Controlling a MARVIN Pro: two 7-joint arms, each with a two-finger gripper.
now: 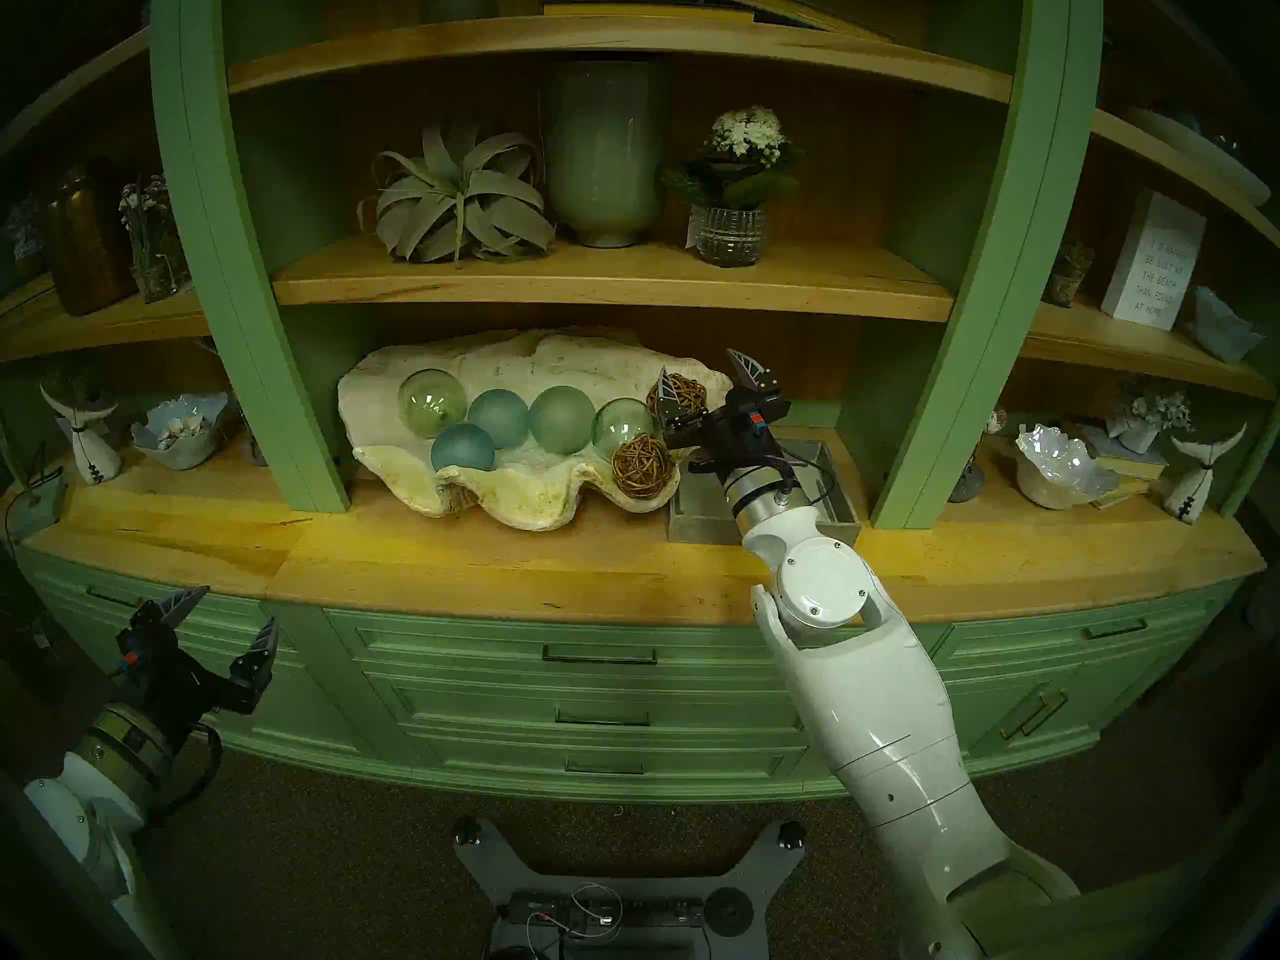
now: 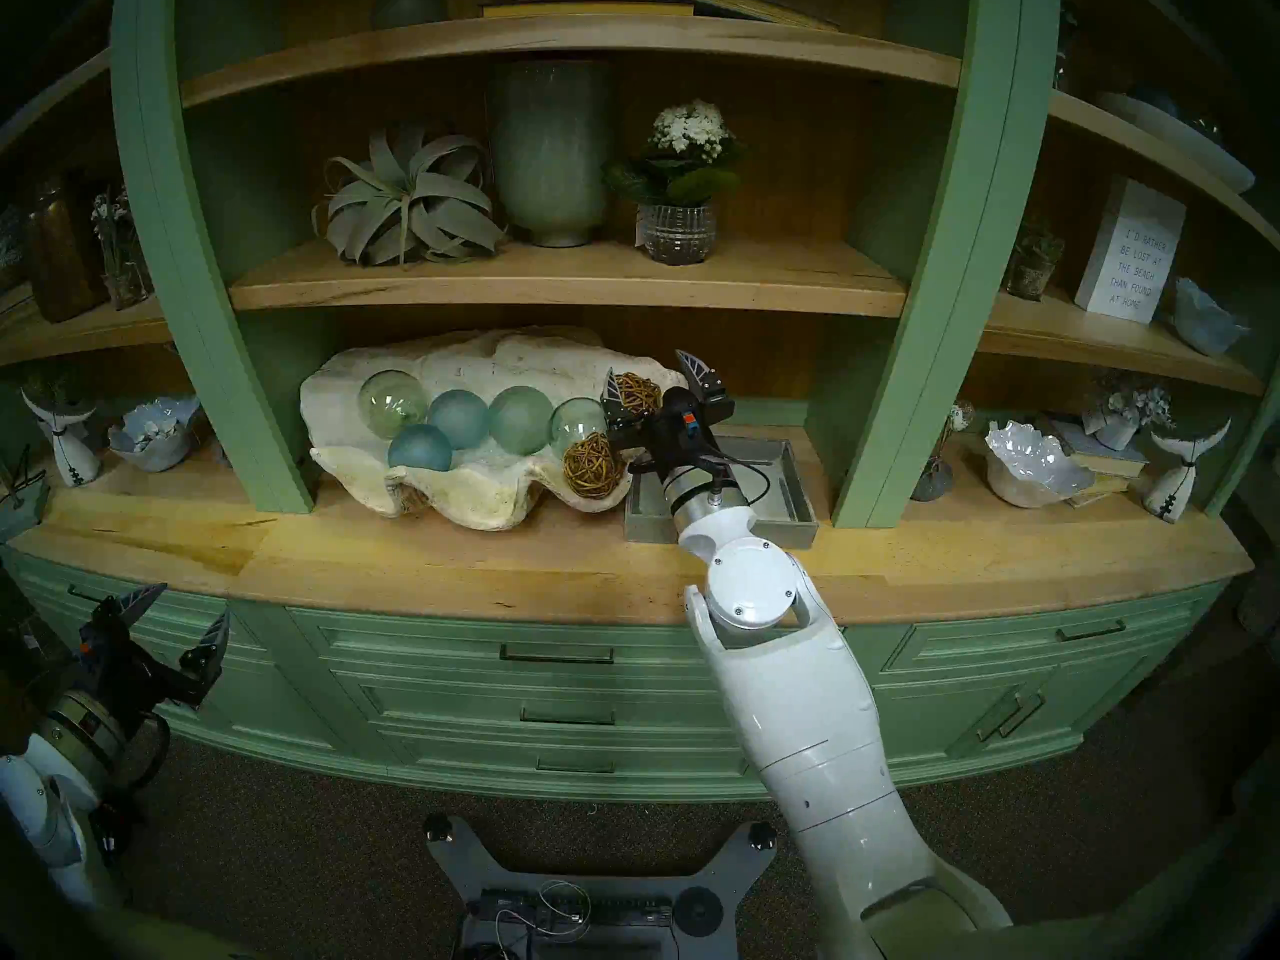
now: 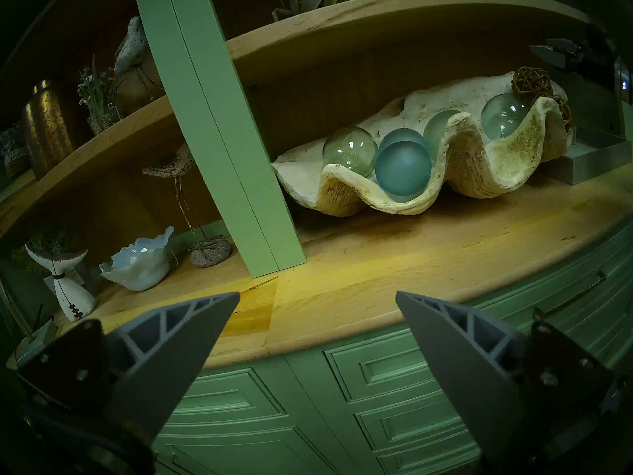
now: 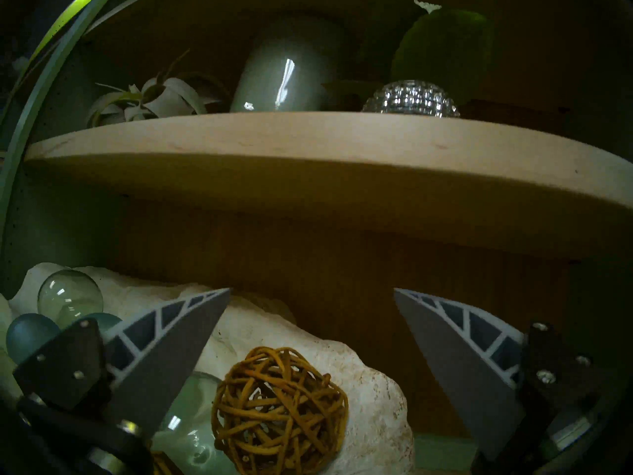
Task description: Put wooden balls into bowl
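The left pincer (image 1: 225, 616) hangs low at the near left, in front of the green drawers and well apart from everything on the tabletop (image 1: 485, 557) — its fingers spread, nothing between them. Farther in, the right pincer (image 1: 713, 380) reaches over the grey square tray (image 1: 841, 501) toward the right end of the clam shell bowl (image 1: 485, 494). It stands released, fingers wide, gripping nothing. The front wooden ball (image 1: 643, 467) lies in the bowl at its right front lobe, just left of and below the pincer's wrist, beside a clear glass sphere (image 1: 623, 422). The rear wooden ball (image 4: 279, 409) sits deeper in the bowl against its back wall — in the right wrist view it lies low between the two open fingers (image 4: 171, 354), touching neither. Four more glass spheres, green and blue, fill the bowl's left and middle. Behind all this runs the shelf (image 4: 308, 148) with a green vase (image 1: 602, 155).
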